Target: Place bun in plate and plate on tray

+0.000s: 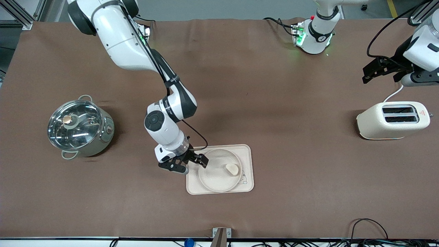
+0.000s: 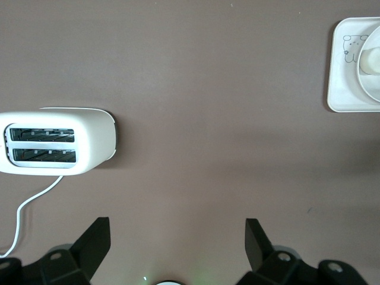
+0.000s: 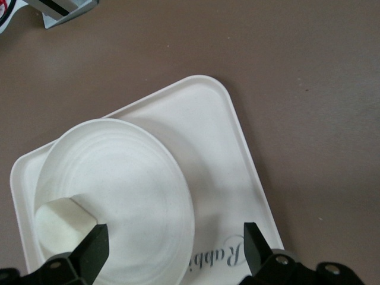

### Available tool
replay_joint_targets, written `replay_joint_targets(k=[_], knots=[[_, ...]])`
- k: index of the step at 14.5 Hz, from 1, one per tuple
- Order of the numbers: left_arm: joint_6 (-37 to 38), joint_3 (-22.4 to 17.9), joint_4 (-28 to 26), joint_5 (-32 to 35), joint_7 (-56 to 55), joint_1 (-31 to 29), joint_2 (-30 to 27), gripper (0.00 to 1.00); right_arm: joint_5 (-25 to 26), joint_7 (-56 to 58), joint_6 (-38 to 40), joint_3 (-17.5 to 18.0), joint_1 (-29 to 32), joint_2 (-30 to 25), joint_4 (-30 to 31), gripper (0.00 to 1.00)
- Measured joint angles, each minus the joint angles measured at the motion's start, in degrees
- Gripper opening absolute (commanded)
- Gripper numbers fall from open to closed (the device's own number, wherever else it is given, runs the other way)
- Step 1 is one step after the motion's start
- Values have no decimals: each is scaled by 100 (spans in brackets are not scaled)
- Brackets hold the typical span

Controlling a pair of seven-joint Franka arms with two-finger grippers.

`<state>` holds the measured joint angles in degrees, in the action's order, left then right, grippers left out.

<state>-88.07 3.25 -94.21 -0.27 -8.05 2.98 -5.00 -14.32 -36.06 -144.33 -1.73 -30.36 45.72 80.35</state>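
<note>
The round cream plate [image 1: 212, 180] sits on the cream tray [image 1: 247, 152]. The small pale bun [image 1: 232, 168] lies in the plate, toward the left arm's side. My right gripper [image 1: 192, 164] is open and empty, low over the tray's edge at the right arm's end. In the right wrist view its fingers straddle the plate [image 3: 119, 178] and the "Rabbit" lettering on the tray [image 3: 214, 130], with the bun [image 3: 62, 222] beside one finger. My left gripper [image 1: 365, 76] is open and empty, waiting above the table near the toaster. The left wrist view shows the tray [image 2: 344, 95], plate [image 2: 363, 80] and bun [image 2: 373, 58] far off.
A cream toaster [image 1: 392, 120] with a white cord stands at the left arm's end; it also shows in the left wrist view [image 2: 89, 139]. A steel pot with a glass lid [image 1: 79, 128] stands at the right arm's end. A small bracket [image 1: 221, 235] sits at the table's near edge.
</note>
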Motion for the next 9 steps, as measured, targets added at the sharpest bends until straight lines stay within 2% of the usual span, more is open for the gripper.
replay_joint_targets(k=[7,9], knots=[[0,0,6,0,1,0,0,100,31,22,2640,-66,601,-1542,-45,100],[0,0,7,0,1,0,0,100,351,114,3407,-80,906,-2069,-52,100]])
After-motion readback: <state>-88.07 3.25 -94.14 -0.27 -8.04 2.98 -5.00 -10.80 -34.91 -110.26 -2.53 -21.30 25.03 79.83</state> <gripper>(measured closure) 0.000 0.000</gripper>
